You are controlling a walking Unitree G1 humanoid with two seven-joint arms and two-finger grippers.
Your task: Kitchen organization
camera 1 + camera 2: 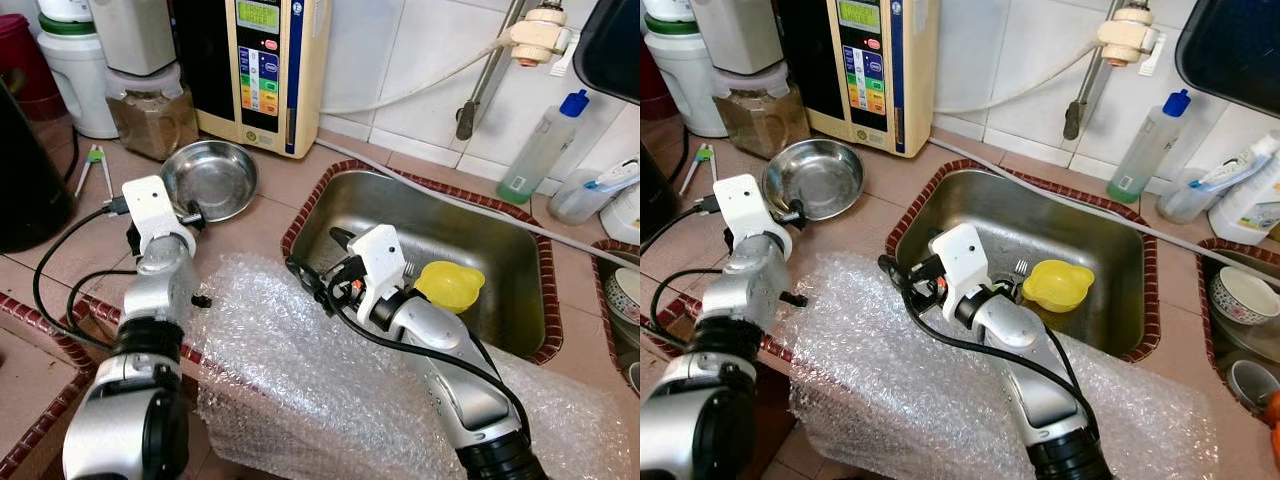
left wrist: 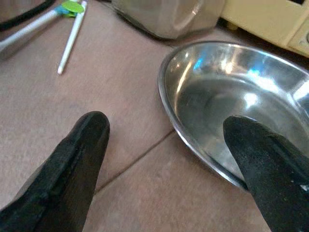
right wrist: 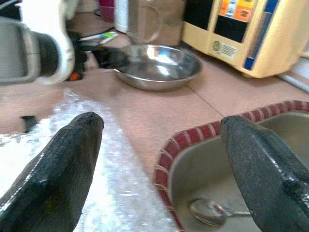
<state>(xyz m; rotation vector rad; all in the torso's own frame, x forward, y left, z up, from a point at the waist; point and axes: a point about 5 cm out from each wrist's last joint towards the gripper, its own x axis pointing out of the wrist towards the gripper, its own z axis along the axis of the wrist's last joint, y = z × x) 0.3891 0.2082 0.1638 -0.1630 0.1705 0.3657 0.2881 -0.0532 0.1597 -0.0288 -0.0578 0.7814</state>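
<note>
steel bowl sits on the tiled bench just left of the sink, in front of the cream water machine. left hand is right at its near rim with fingers spread wide apart, one finger over the tile and the other over the bowl's edge, so it looks lined up to pinch the rim. nothing gripped yet as far as i can tell.

right hand hangs over the sink's left corner, also spread apart and holding nothing. my guess is it's just parked there out of the way, or waiting for its turn on the sink stuff.

in the sink there's a yellow cup with a fork beside it, and a spoon on the bottom. bubble wrap covers the bench front, probably as padding for whatever gets set down.

bowl seems the current target. shallow shiny rim like that could slip out of a pinch, so the grip wants to go deep over the edge.
</note>
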